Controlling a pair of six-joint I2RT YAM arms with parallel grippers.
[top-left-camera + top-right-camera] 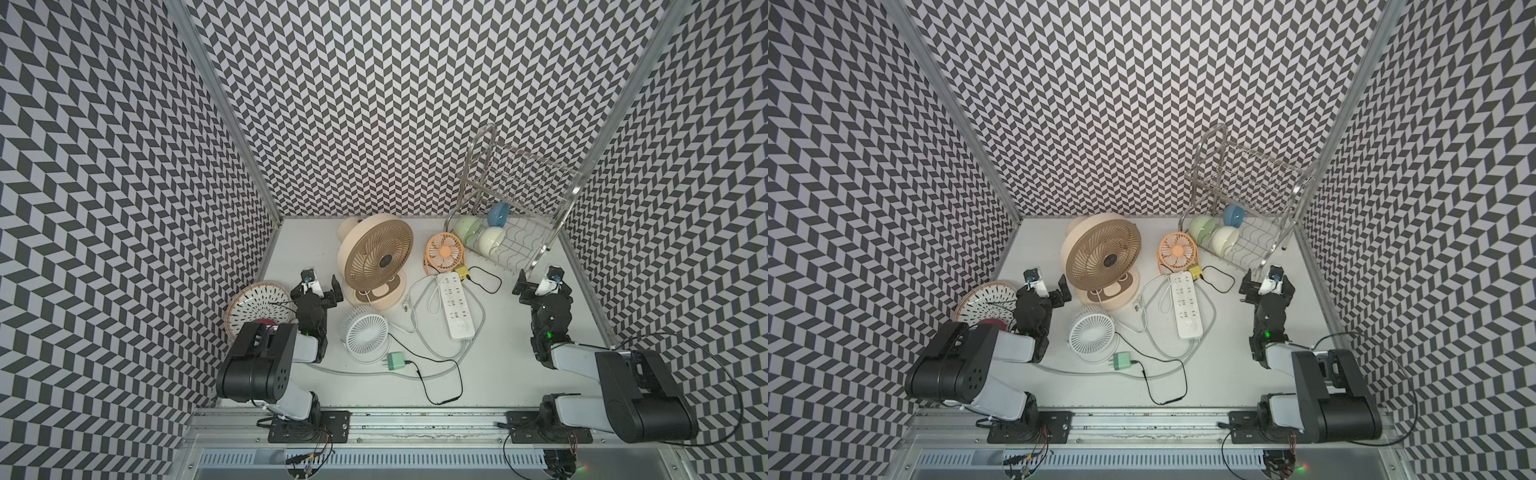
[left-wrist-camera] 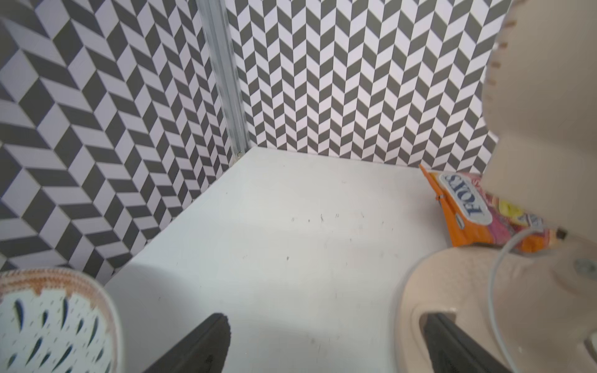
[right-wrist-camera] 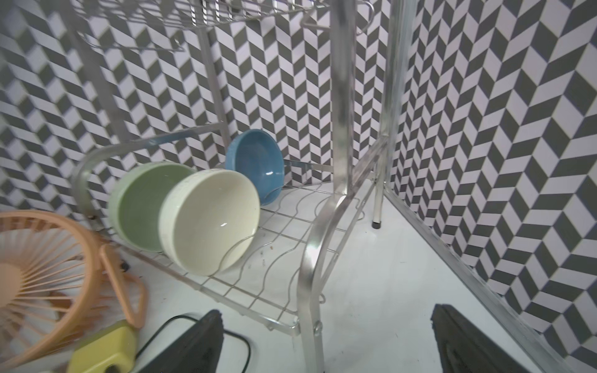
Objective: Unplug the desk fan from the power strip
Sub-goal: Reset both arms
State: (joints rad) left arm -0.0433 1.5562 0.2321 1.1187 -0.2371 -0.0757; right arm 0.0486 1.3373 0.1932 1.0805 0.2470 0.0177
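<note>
Left fingers [image 2: 210,339] are spread wide, one hovering over the base of the big beige fan [image 1: 376,253]. Right fingers [image 3: 206,339] are wide apart too, near the dish rack [image 1: 519,249]. The power strip [image 1: 456,305] lies mid-worktop [image 1: 519,353] between the arms, with a yellow plug [image 1: 463,273] at its far end, just beside the orange fan [image 1: 444,249].

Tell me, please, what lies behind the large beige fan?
An orange Fox's packet lies on the table behind the large beige fan. The fan covers part of it, and in both top views it is hidden entirely.
</note>
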